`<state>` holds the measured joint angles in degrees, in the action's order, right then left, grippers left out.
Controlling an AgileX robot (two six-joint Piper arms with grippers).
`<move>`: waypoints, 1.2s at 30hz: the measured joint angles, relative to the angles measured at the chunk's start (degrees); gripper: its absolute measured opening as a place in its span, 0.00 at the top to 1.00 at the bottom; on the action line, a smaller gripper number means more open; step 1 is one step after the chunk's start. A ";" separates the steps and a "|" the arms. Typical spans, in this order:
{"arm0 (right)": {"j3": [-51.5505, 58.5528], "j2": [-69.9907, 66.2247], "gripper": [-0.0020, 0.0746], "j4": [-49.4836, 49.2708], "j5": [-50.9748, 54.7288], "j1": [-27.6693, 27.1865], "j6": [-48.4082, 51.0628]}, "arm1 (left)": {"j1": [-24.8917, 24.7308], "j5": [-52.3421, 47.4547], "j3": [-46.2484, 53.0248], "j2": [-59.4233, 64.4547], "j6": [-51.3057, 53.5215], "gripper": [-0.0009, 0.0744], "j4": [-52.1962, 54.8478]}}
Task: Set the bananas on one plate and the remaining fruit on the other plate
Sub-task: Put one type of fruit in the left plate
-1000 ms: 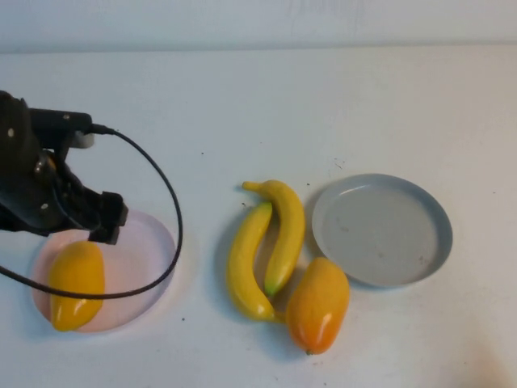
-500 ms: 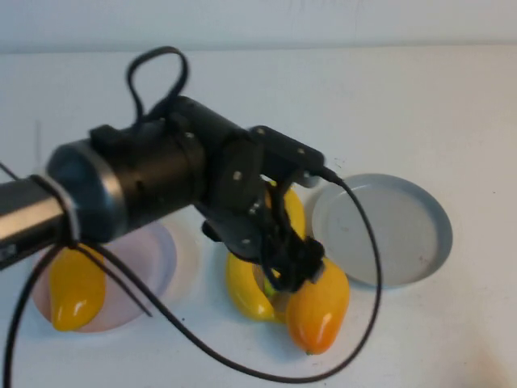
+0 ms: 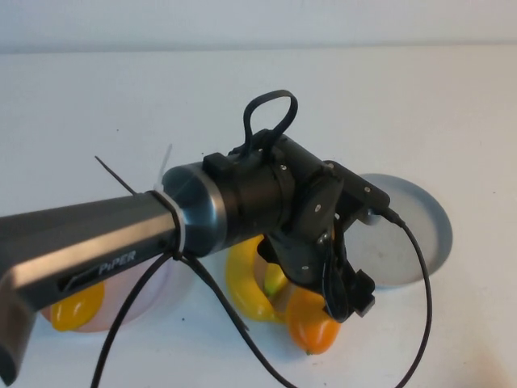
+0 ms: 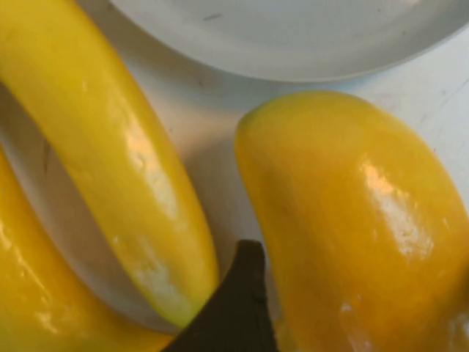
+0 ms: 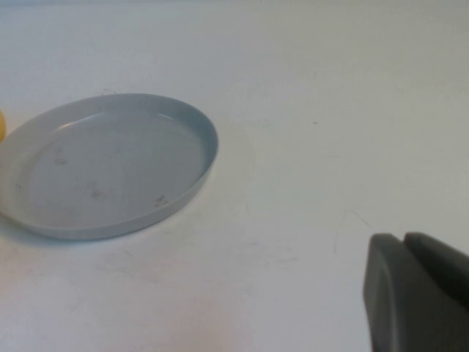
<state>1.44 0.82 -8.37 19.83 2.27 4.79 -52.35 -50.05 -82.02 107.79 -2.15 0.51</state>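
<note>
Jaws of the left gripper (image 3: 347, 295): fully open. It hangs over the larger, orange-blushed oval mango (image 3: 311, 331) just beside the round grey-blue shallow plate (image 3: 428, 234), evidently for pick-up. Two long glossy yellow bananas (image 3: 242, 279) lie against that mango, on its side away from the plate. Right gripper (image 5: 418, 293), jaws pressed together, sits idle near the plate.

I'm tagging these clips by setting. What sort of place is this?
Probably a lab tabletop for robot sorting practice: a bare white table, glossy toy-like bananas, a mango and a grey-blue plate. The left gripper hovers over the mango; the right gripper waits aside.
</note>
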 joint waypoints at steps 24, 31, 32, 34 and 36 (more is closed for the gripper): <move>0.00 0.00 0.99 0.00 0.00 0.00 0.00 | -0.14 2.10 -0.09 5.91 1.02 0.10 0.34; 0.00 0.00 0.99 0.00 0.00 0.00 0.00 | -0.14 2.31 -0.12 5.91 1.02 0.24 0.34; 0.00 0.00 0.99 0.00 0.00 0.00 0.00 | -0.14 2.31 -0.12 5.91 1.02 0.24 0.34; 0.00 0.00 0.99 0.00 0.00 0.00 0.00 | -0.14 2.31 -0.12 5.91 1.02 0.24 0.34; 0.00 0.00 0.99 0.00 0.00 0.00 0.00 | -0.14 2.40 -0.12 5.80 1.02 0.24 0.34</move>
<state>1.44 0.82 -8.37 19.83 2.27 4.79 -52.50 -47.64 -82.14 113.58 -1.13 0.85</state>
